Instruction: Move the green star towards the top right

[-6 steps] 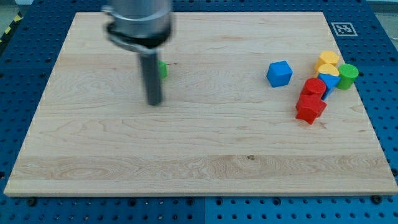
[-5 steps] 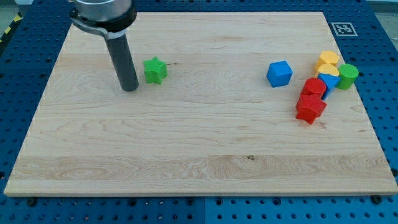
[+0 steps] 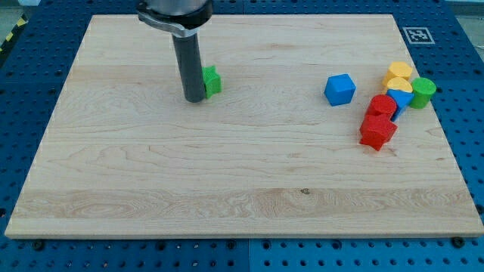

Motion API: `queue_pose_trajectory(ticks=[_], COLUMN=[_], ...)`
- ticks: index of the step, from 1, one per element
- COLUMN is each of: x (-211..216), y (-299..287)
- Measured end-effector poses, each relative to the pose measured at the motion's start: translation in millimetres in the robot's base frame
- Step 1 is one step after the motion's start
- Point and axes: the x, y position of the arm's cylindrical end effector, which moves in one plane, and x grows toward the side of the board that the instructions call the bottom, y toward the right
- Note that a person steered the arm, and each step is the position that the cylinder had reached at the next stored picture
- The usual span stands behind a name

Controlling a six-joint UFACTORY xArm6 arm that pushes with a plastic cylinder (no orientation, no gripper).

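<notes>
Wood board [image 3: 151, 189], my tip [image 3: 194, 99] touching 1 green star [image 3: 212, 81] on its left, no fingers, 2 red blocks [image 3: 378, 121].

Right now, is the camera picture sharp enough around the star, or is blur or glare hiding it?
Camera view: sharp, evenly lit, no glare on the board. My tip sits at the green star's left, the rod covering part of it. Only soft shadows show.

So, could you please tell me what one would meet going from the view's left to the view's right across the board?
My tip → green star → blue cube → red blocks → green cylinder.
</notes>
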Motion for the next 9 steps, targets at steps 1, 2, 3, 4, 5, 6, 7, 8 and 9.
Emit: queue_pose_trajectory(ticks=[1,2,3,4,5,6,7,8,9], x=[-0.3,-5.8,-24.3,-45.4,-63.2,-88.4,-113.2,-142.8,-165.8], y=[6.7,6.7,8.6,20.0,47.6,74.1,74.7,75.2,78.6])
